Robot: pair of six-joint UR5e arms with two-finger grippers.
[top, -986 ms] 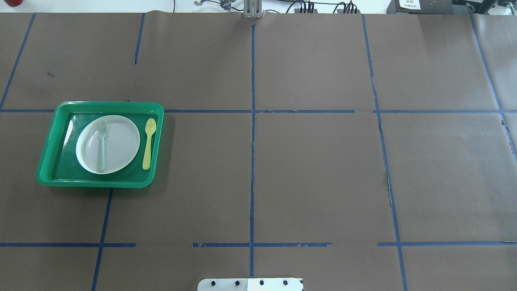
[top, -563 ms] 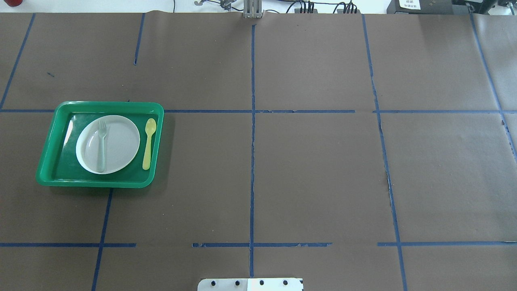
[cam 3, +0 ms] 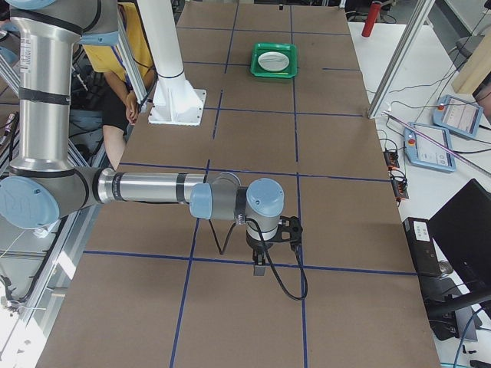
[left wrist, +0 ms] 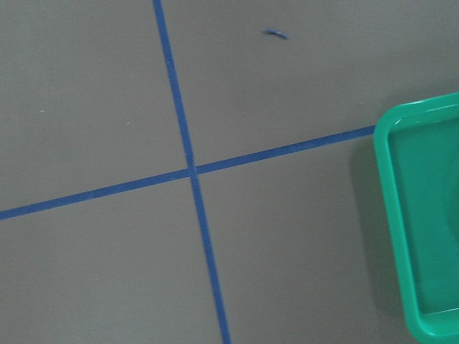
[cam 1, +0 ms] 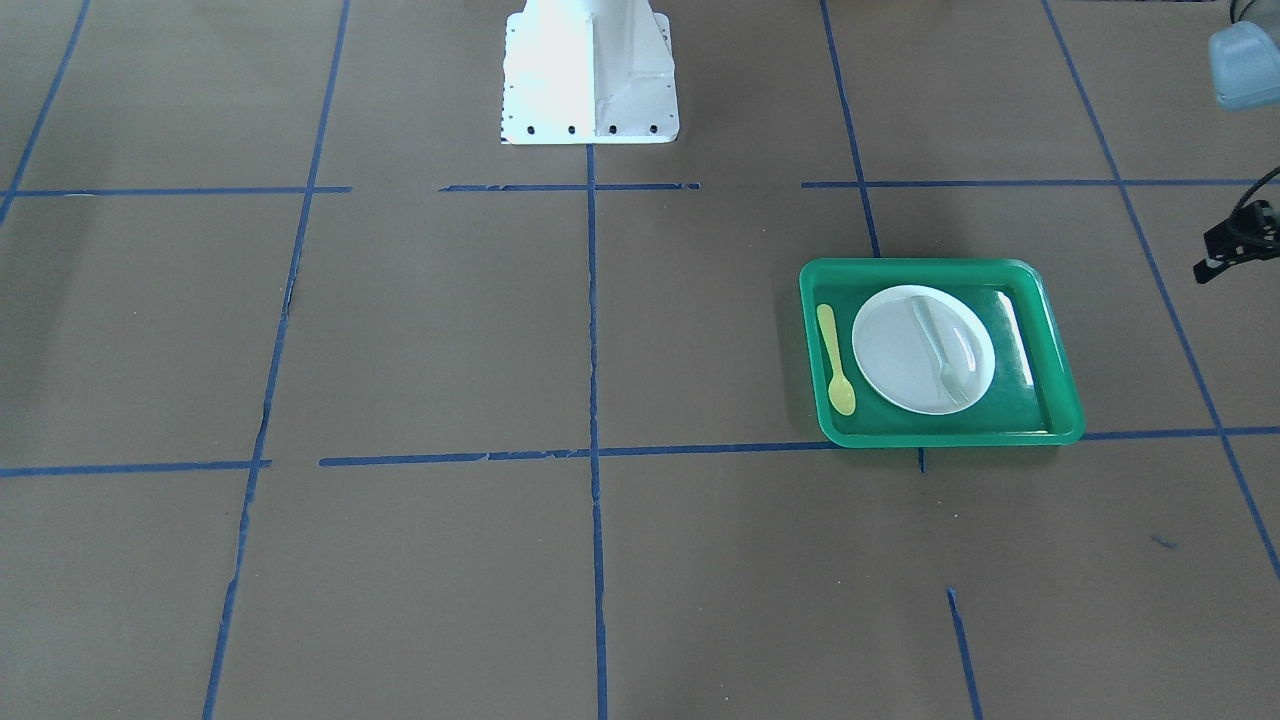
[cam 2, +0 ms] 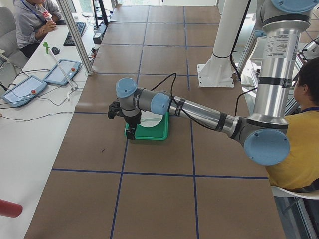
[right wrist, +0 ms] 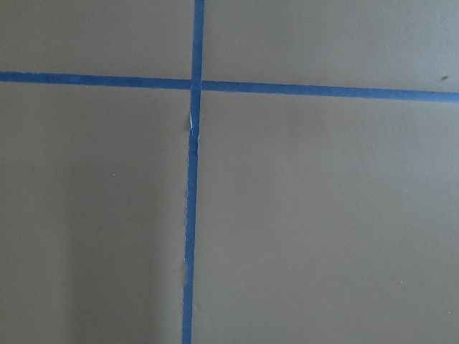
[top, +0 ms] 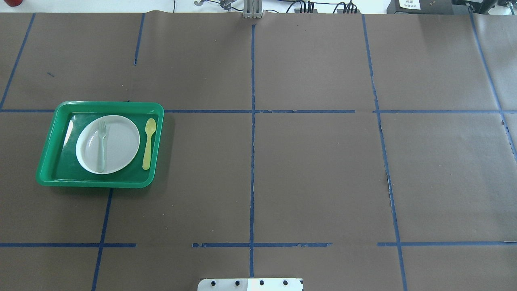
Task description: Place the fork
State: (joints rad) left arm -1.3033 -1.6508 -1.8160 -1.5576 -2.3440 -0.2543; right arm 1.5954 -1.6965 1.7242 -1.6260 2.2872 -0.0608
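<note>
**One fork [top: 101,146] flat on the plate, tines toward the far side**

Lies on the white plate [top: 119,143] inside the green tray [top: 97,184], on the plate's left half as seen from overhead. Runs lengthwise near to far: tines toward the far edge of the desk [top: 315,169], handle end back toward the robot, reaching the plate's near rim. Sits roughly parallel to the yellow spoon [top: 148,142], bowl likewise at the far end, on the tray floor just beside the plate's right rim.

Round the tray, a raised rim on all four sides. Between plate and left wall, a strip of bare green floor; between plate and spoon, only a thin gap. To the tray's right in the overhead view, a broad stretch of brown paper crossed by blue tape lines [top: 252,141].

Near the tray's corner in the left side view, the left end effector [cam 2: 131,133], hanging low over the desk; cannot tell whether spread or pressed together. Well apart from the tray, close to a tape line, the right end effector [cam 3: 259,270]; cannot tell its state either.
</note>
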